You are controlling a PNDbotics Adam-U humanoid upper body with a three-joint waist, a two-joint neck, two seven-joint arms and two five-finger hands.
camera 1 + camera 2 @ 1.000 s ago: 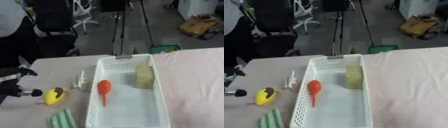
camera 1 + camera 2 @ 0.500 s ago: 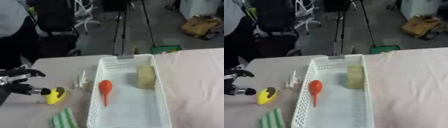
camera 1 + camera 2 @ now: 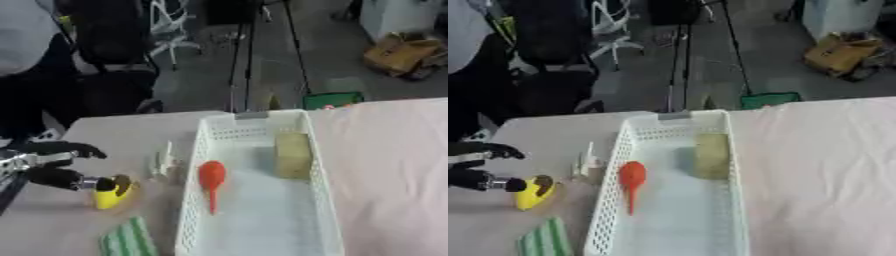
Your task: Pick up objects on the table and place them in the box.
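A white slotted box (image 3: 254, 225) lies lengthwise in the middle of the table. Inside it are a red bulb-shaped thing with a thin stem (image 3: 211, 177) and a tan block (image 3: 293, 154). Left of the box sit a yellow object with a dark end (image 3: 112, 192), a small pale upright thing (image 3: 164, 161) and a green striped cloth (image 3: 128, 241). My left hand (image 3: 54, 170) reaches in from the left edge, fingers spread, one fingertip above the yellow object. Nothing is held. My right hand shows in neither view.
The table wears a pale pink cover, with bare cloth (image 3: 394, 175) right of the box. Behind the table stand a black tripod (image 3: 254, 55), a green bin (image 3: 331, 100) and office chairs (image 3: 114, 55).
My left hand has moved right along the table and its fingertip has come over the yellow object. The box and its contents have not moved.
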